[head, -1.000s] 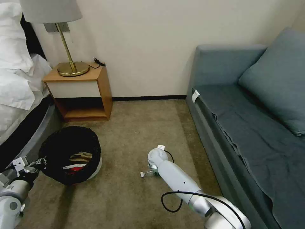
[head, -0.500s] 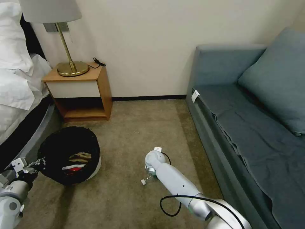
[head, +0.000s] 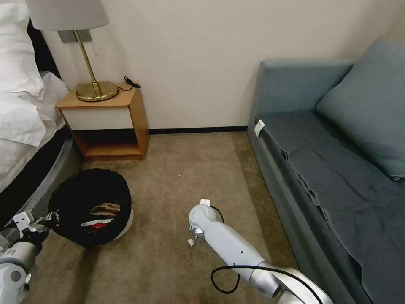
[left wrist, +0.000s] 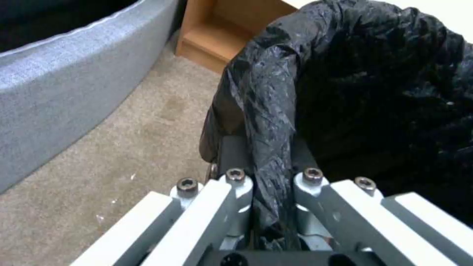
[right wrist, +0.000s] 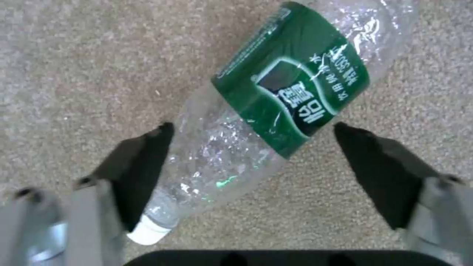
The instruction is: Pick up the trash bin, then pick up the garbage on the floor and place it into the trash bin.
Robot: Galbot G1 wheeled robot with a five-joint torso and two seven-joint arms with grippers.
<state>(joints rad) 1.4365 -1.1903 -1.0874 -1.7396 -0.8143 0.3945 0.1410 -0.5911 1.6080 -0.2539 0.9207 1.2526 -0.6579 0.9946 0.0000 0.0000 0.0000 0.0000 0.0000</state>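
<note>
Two hands at work: left hand [left wrist: 273, 207] pinches the small round white trash bin's [head: 90, 207] black-bagged rim, holding it ready, while right hand [right wrist: 251, 162], spread, straddles a clear green-labelled plastic bottle [right wrist: 276, 99] on the carpet [head: 177, 169]

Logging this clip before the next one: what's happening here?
The left gripper is shut on the bag-lined rim of the trash bin, which already holds some litter, beside the bed. The right gripper is down at the carpet with its jaws open on either side of a clear bottle with a green label, lying on its side. The bottle is not yet gripped.
</note>
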